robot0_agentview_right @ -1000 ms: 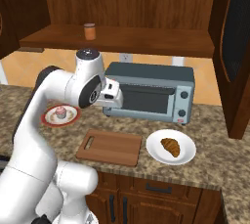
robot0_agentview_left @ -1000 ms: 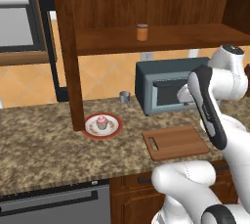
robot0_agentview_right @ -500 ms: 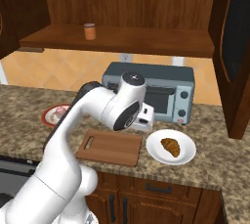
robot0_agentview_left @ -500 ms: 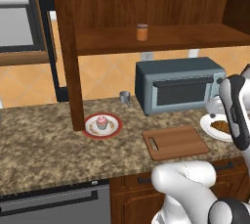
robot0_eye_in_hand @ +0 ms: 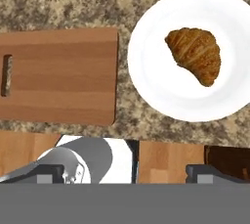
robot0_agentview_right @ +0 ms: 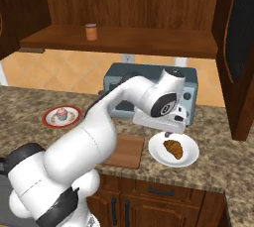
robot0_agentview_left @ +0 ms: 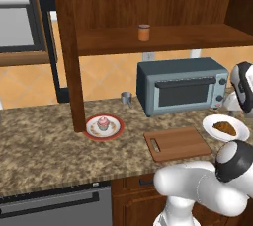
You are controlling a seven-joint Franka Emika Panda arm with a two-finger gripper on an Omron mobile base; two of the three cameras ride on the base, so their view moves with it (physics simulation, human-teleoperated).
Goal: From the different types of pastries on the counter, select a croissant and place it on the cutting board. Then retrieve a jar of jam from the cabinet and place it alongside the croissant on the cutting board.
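On white plate [robot0_eye_in_hand: 161, 86] | croissant [robot0_eye_in_hand: 194, 54] long axis diagonal | hand [robot0_agentview_right: 169, 133] open above

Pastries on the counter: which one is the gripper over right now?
The croissant on the plain white plate, right of the cutting board. The gripper hangs above it; the pink-frosted cupcake sits far left.
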